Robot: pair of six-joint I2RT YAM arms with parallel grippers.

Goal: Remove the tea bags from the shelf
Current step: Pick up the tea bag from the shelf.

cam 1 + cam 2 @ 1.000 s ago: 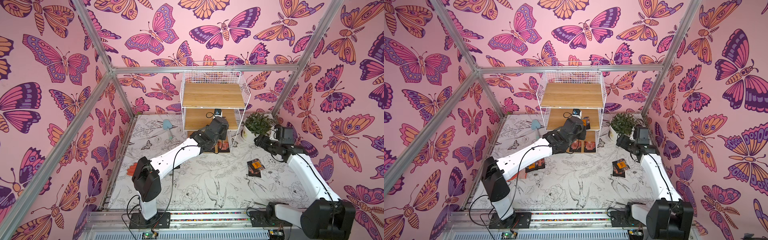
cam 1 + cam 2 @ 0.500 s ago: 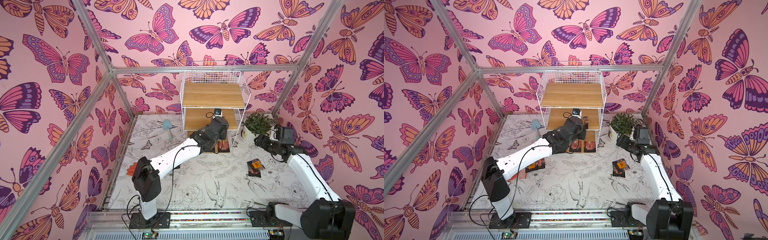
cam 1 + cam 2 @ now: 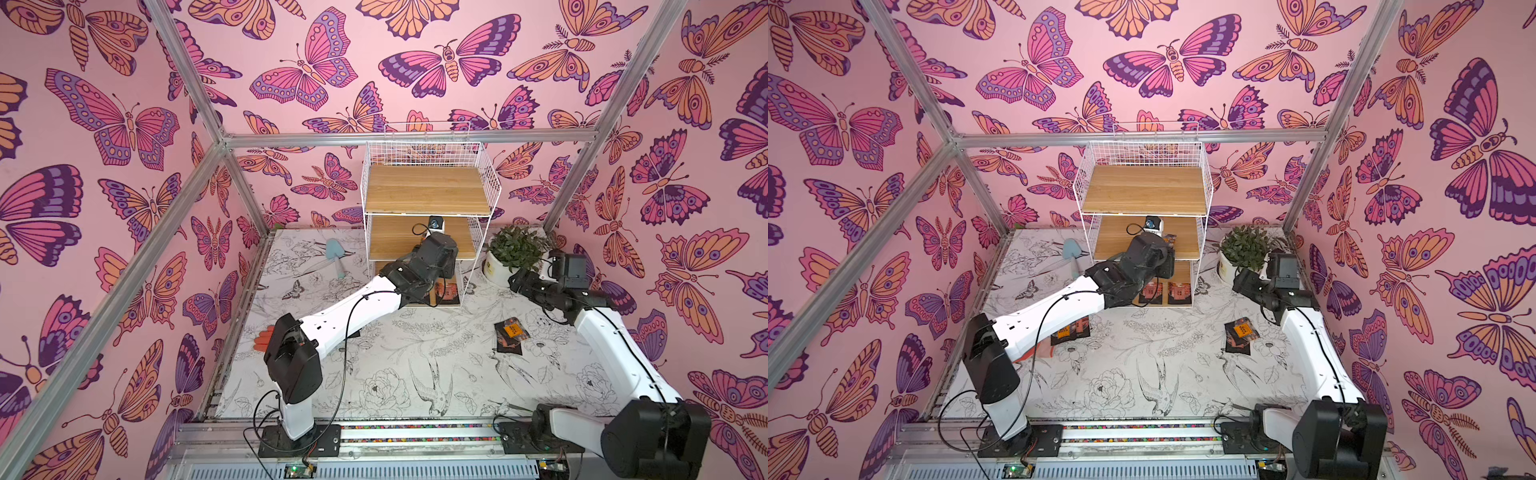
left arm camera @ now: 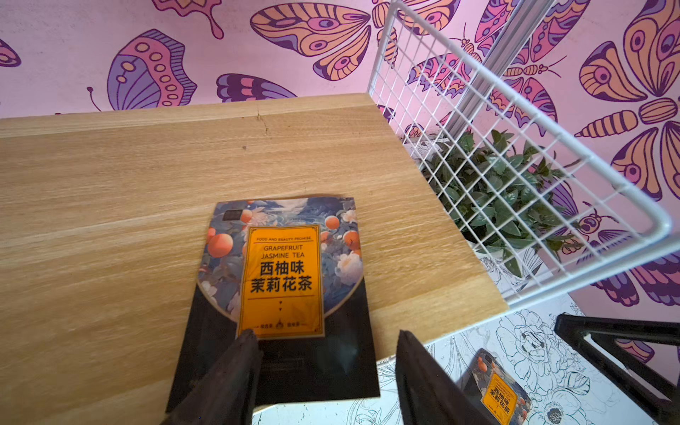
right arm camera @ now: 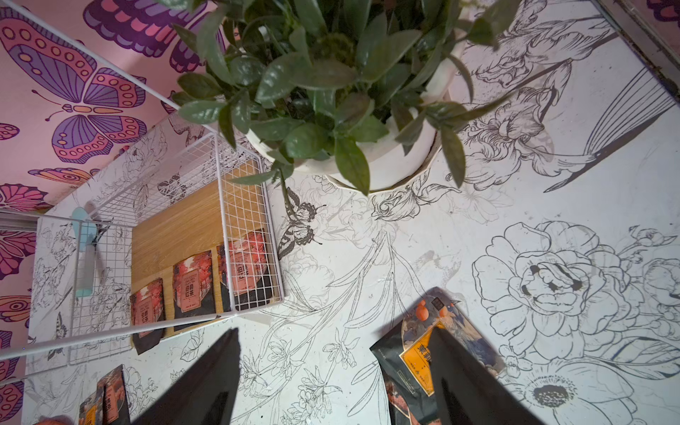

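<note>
Left end effector (image 4: pixel 325 335), "GRAPEFRUIT JASMINE TEA" bag (image 4: pixel 281 279)

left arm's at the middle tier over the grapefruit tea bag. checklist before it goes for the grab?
1. Left gripper open: ok, jaws apart in the left wrist view.
2. Grapefruit jasmine tea bag reachable: ok, flat on the middle board, black end overhanging the front edge.
3. Bag centred between jaws: not ok, one finger overlaps its black end, the other sits past its side edge.
4. Wire side panel clear: ok, off to one side.
5. Right gripper out of the way: ok, open, empty, over the table by a loose tea bag.
6. Shelf emptied: not ok, three red-label tea bags lie on the bottom board.
</note>
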